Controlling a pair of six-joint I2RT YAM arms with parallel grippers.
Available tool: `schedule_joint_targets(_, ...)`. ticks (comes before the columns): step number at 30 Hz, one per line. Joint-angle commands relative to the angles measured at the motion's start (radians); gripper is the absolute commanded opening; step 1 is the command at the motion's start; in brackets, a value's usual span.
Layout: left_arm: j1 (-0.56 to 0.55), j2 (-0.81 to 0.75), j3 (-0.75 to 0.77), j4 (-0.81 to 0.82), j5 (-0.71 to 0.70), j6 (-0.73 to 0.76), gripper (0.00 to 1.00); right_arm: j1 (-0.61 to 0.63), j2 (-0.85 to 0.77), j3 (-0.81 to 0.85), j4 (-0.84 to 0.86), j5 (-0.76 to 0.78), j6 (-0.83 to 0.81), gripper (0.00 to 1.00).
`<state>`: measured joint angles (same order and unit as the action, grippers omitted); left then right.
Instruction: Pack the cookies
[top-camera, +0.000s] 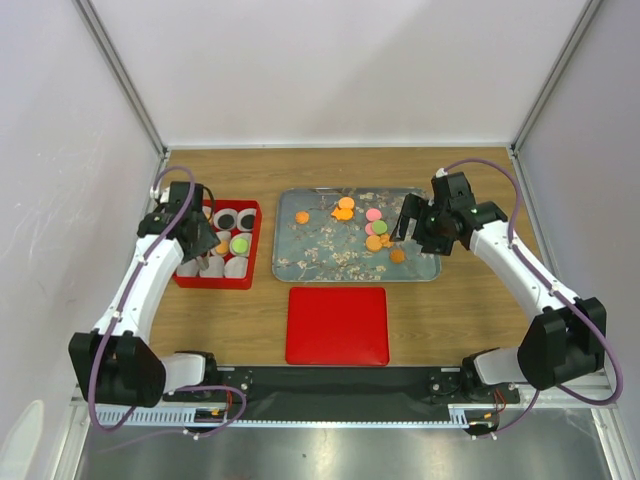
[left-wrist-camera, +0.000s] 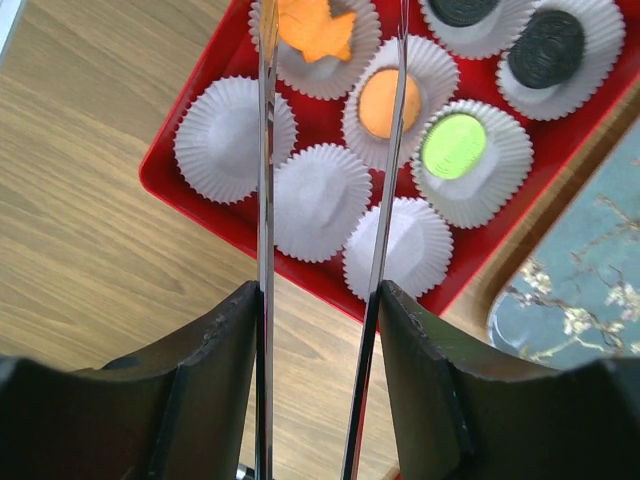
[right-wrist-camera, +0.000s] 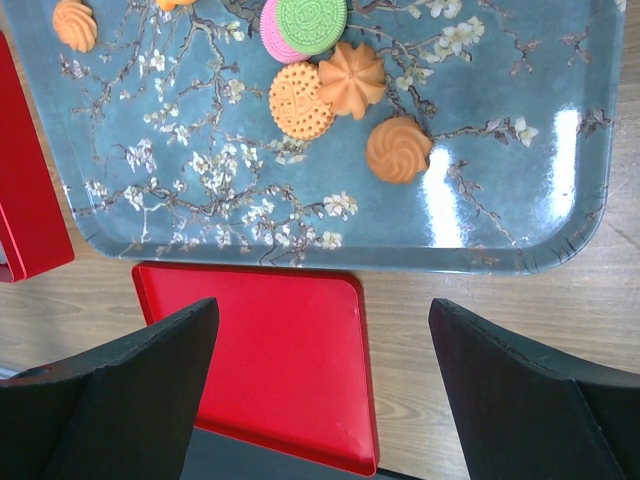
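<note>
The left arm (top-camera: 135, 285) and right arm (top-camera: 515, 262) have white curved shells, black joints and bases, a purple cable (top-camera: 91, 385) looping along each, and the black left gripper (left-wrist-camera: 333, 60) ends in 2 thin shiny blades (left-wrist-camera: 265, 200).

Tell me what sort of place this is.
Probably a robot test cell, not a kitchen: plain white walls enclose a wooden table, with a left arm and right arm bolted at its near edge.

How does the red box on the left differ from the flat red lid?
The red box holds white paper cups, several with cookies; the red lid lies bare. The box sits left of the tray; the lid lies on the tray's near side. Both are red with rounded corners.
</note>
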<state>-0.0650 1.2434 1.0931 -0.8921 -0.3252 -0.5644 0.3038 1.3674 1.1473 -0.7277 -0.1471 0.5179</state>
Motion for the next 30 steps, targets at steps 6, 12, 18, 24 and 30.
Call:
schedule_joint_targets(6,-0.211,-0.029,0.185,-0.047,-0.031,-0.017,0.55,0.001,-0.053,0.066,-0.03,0.029,-0.021,0.94)
schedule_joint_targets(12,-0.475,0.056,0.263,-0.027,-0.038,-0.103,0.55,-0.006,-0.116,0.04,-0.056,0.035,-0.013,0.94)
schedule_joint_targets(18,-0.719,0.212,0.342,0.034,-0.02,-0.12,0.56,-0.012,-0.171,0.014,-0.067,0.053,-0.002,0.94)
schedule_joint_targets(24,-0.878,0.359,0.407,0.108,0.012,-0.112,0.57,-0.026,-0.182,0.026,-0.079,0.069,0.013,0.94)
schedule_joint_targets(30,-0.915,0.491,0.447,0.159,0.06,-0.072,0.57,-0.04,-0.218,0.019,-0.098,0.095,0.016,0.94)
